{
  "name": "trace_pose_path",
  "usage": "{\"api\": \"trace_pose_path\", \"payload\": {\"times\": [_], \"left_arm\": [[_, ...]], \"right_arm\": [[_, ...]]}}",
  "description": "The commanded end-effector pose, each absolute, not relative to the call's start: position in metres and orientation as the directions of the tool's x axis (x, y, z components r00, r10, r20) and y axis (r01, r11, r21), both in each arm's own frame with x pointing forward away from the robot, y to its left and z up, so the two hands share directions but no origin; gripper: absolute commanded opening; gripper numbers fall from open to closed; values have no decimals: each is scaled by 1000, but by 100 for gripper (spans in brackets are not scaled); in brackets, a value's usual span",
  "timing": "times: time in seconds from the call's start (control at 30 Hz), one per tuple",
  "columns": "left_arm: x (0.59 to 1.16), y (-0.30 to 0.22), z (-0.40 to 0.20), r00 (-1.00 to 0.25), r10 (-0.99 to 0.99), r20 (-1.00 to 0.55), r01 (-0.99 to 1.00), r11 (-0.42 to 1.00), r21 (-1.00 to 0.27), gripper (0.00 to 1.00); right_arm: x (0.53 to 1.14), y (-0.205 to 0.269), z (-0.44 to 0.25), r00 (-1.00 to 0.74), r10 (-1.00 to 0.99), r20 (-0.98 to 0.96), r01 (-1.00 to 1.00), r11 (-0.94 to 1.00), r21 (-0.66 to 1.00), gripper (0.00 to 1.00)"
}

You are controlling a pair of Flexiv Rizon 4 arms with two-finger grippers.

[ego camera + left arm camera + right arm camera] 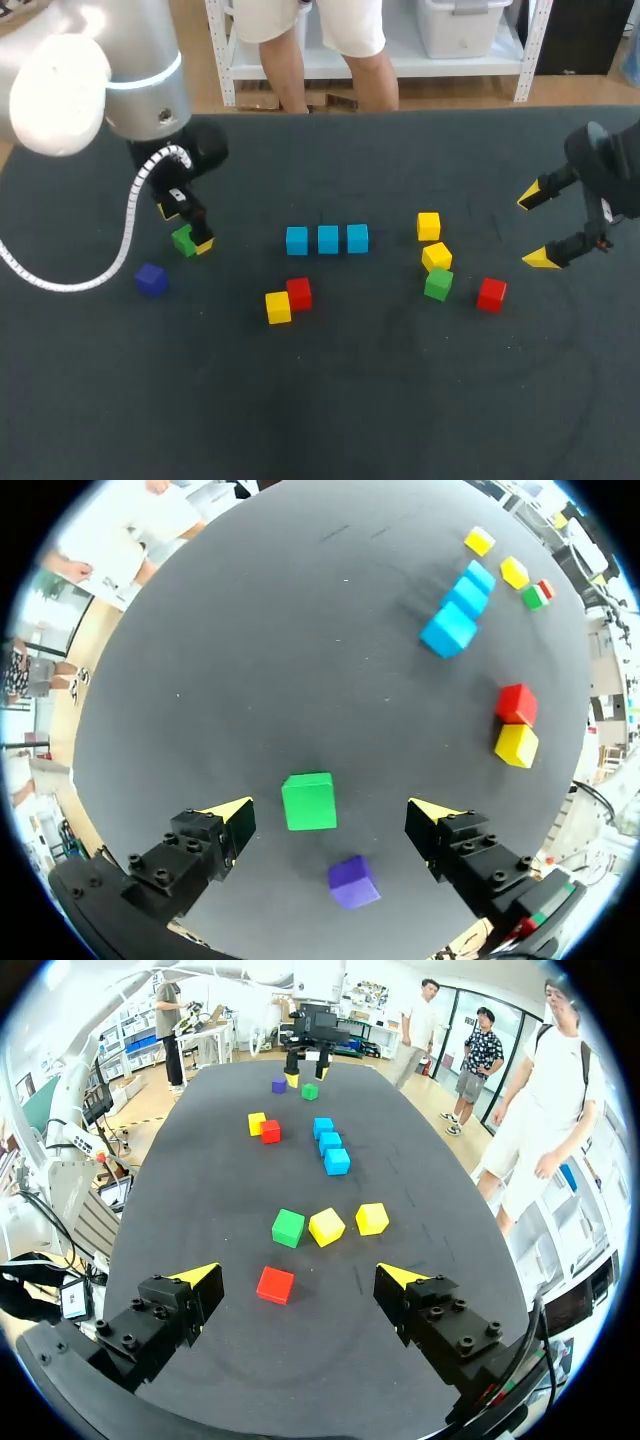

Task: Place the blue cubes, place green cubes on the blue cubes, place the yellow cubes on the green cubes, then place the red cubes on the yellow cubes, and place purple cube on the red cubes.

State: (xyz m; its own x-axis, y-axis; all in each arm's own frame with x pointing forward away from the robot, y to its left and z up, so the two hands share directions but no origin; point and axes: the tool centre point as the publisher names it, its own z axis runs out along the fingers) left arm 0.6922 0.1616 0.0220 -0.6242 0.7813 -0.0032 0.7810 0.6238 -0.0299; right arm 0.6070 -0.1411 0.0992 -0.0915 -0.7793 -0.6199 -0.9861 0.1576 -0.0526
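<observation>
- Bright cyan, the blue cubes [328, 239] number three. They stand in a row across the middle of the table [330, 420], left to right, with clear gaps between them.
- You have the green cube [308, 801] toward the table's left edge, between the spread fingers of the left gripper [186, 228]. The left wrist view shows dark table on both sides of it, so that gripper is released and grips nothing.
- Your purple cube [151, 279] lies just beside the green one, nearer the left edge and the near edge. It looks dark blue from the head view and violet from the wrist.
- On the near side of the blue row, a yellow cube [278, 307] and a red cube [299, 293] sit touching.
- Right of the row you find another yellow cube [429, 226], a third yellow cube [436, 256], a second green cube [438, 284] just beside it, and a second red cube [491, 294] a little apart.
- Your right gripper [534, 229] hovers by the right edge, fingers wide apart, holding nothing.
- From the head view, one left finger overlaps the green cube's side, and the left arm's silver link covers the table's far left corner.
- In the left wrist view the second red cube is mostly hidden behind the second green one.
- The left fingertips do not touch the table.
</observation>
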Motion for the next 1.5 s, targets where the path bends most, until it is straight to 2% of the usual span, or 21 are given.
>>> {"api": "trace_pose_path", "payload": {"times": [0.03, 0.77, 0.8, 0.87, 0.9, 0.93, 1.0, 1.07, 1.13, 1.17, 1.5], "left_arm": [[697, 168, 14, -641, 768, -4, 767, 641, -27, 100], [702, 176, -5, -646, 763, -7, 762, 645, -57, 100], [703, 176, -5, -646, 764, -9, 763, 644, -57, 96], [703, 176, -6, -645, 764, -11, 763, 644, -57, 65], [703, 176, -6, -645, 764, -11, 764, 643, -57, 55], [704, 175, -6, -645, 765, -12, 764, 643, -58, 47], [704, 175, -7, -644, 765, -13, 764, 643, -61, 42], [704, 175, -7, -645, 764, -14, 764, 643, -62, 31], [704, 175, -7, -644, 765, -14, 764, 642, -62, 14], [704, 175, -7, -644, 765, -14, 764, 642, -62, 0], [699, 168, 11, -606, 794, -46, 795, 603, -60, 0]], "right_arm": [[608, -141, 98, -90, -778, -622, -986, 156, -52, 100], [608, -141, 98, -90, -778, -622, -986, 156, -52, 100], [608, -141, 98, -90, -778, -622, -986, 156, -52, 100], [608, -141, 98, -90, -778, -622, -986, 156, -52, 100], [608, -141, 98, -90, -778, -622, -986, 156, -52, 100], [608, -141, 98, -90, -778, -622, -986, 156, -52, 100], [608, -141, 98, -90, -778, -622, -986, 156, -52, 100], [608, -141, 98, -90, -778, -622, -986, 156, -52, 100], [608, -141, 98, -90, -778, -622, -986, 156, -52, 100], [608, -141, 98, -90, -778, -622, -986, 156, -52, 100], [608, -141, 98, -90, -778, -622, -986, 156, -52, 100]]}}
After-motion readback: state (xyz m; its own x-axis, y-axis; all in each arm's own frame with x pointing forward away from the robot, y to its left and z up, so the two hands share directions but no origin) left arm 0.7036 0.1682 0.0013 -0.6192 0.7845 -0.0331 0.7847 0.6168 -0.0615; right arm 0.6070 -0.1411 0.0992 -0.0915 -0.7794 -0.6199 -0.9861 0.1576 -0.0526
